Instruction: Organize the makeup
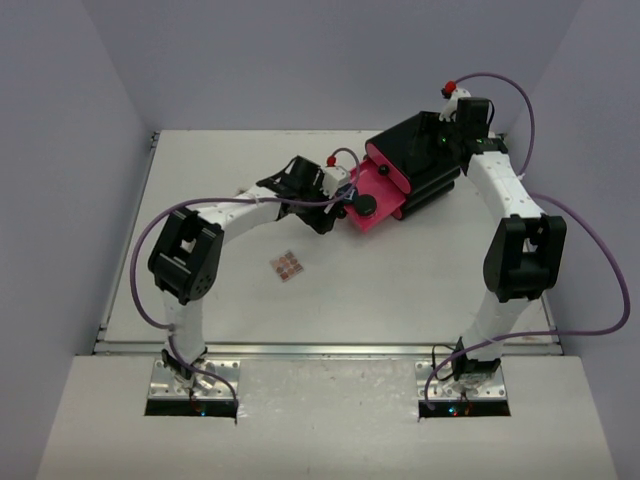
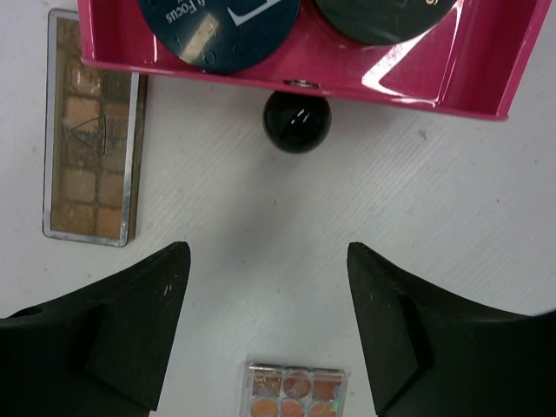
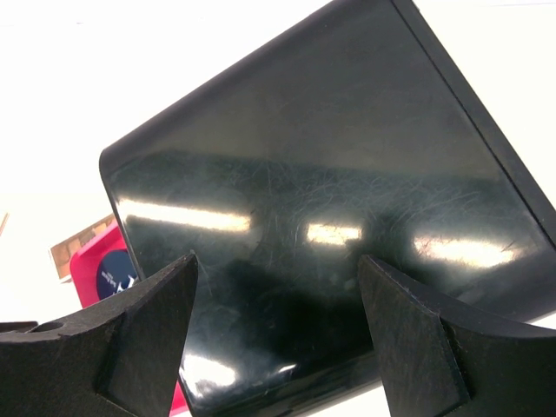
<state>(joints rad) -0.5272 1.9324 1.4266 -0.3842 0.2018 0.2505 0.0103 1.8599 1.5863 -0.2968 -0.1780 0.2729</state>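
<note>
The pink drawer (image 2: 287, 80) stands pulled out of the black box (image 1: 425, 160). In it lie a round dark-blue jar (image 2: 217, 30) and a round black compact (image 2: 387, 17). Its black knob (image 2: 297, 122) faces my left gripper (image 2: 269, 261), which is open and empty just in front of it. A long tan eyeshadow palette (image 2: 91, 174) lies on the table left of the drawer. A small palette (image 2: 295, 393) lies behind the fingers and also shows in the top view (image 1: 288, 266). My right gripper (image 3: 278, 269) is open and empty over the box's glossy top (image 3: 330, 174). No sticks are in view.
The box lies at an angle at the back right of the white table (image 1: 200, 290). The left gripper (image 1: 333, 213) is at the drawer's front and the right gripper (image 1: 452, 122) at the box's far end. Grey walls enclose three sides.
</note>
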